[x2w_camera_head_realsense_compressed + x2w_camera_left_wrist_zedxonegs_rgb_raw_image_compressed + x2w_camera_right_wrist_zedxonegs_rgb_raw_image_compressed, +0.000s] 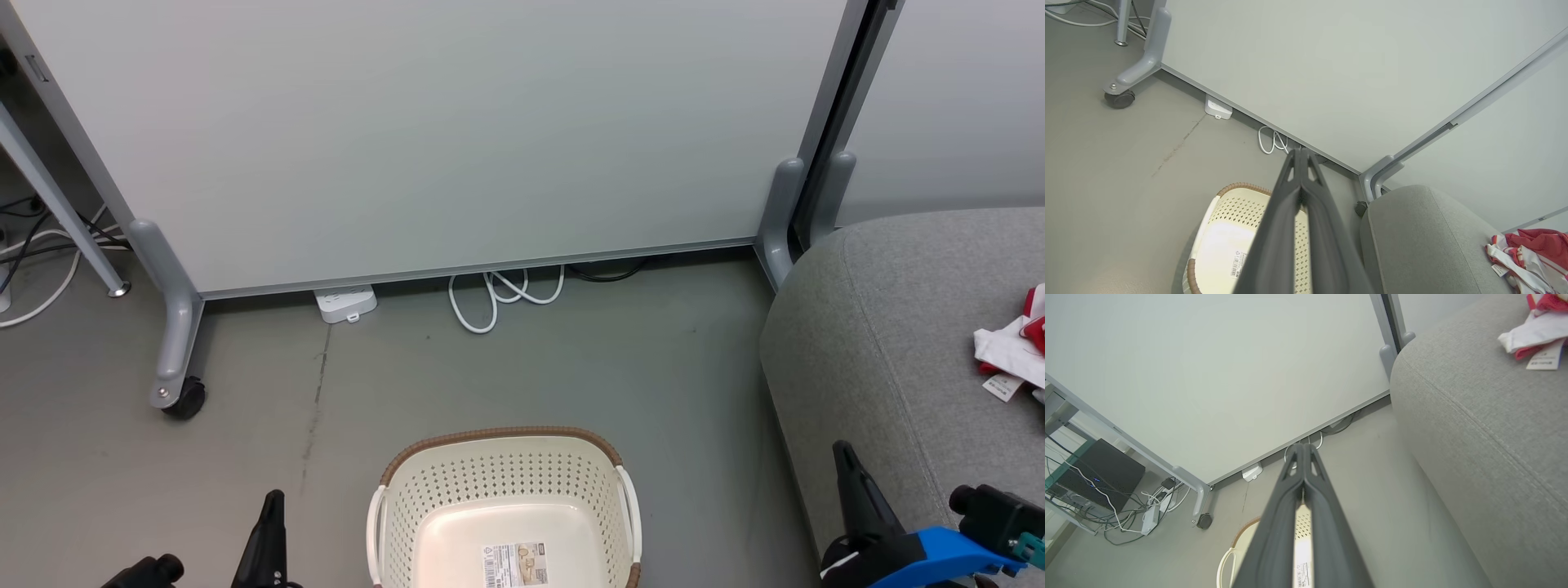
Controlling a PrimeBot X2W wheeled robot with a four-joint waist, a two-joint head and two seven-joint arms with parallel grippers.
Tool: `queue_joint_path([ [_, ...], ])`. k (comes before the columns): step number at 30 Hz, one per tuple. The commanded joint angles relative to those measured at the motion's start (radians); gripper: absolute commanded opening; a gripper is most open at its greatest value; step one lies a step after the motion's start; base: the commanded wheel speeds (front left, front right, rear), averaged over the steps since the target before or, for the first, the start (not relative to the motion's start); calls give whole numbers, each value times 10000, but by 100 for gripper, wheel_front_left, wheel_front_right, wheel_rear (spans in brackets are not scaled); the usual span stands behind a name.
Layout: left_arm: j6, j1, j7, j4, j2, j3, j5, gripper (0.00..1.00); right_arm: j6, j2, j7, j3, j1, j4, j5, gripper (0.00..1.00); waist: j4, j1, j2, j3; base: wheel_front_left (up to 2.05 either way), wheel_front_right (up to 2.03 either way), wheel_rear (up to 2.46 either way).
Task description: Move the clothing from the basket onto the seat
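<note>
The basket (506, 469) stands mouth-up at 6 o'clock, handles (374, 523) at 9 and 3; clothing (1008, 347) lies on the seat (890, 327) at 3. Our left gripper (1300, 155) and right gripper (1303, 449) are clenched, empty.

**A:** so what's along the back?

**B:** big pale partition panel (441, 131) on grey legs, with a black caster (184, 400) under the left one. white power strip (346, 303) tucked under its bottom edge, and a looped white cable (498, 294) near it on the grey floor (571, 367).

**A:** anything else?

**B:** black box (1102, 473) on a shelf, cables tangled below it.
</note>
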Motion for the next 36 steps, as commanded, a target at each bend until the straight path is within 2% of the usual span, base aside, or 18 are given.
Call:
queue_joint_path([
  [1, -14, -307, 79, -184, 58, 128, -339, 0, -3, -23, 38, -50, -324, -109, 442, 0, -6, -1, 0, 0, 0, 0, 0],
  [15, -21, -455, 616, -411, 36, 464, -2232, 0, -6, -28, 255, -125, -582, 54, 2816, 0, -76, -1, 0, 5, 0, 0, 0],
  [36, -32, -625, 1250, -666, 7, 869, -4445, 0, -9, -35, 505, -212, -845, 240, 5577, 0, -173, -1, 0, 12, 0, 0, 0],
])
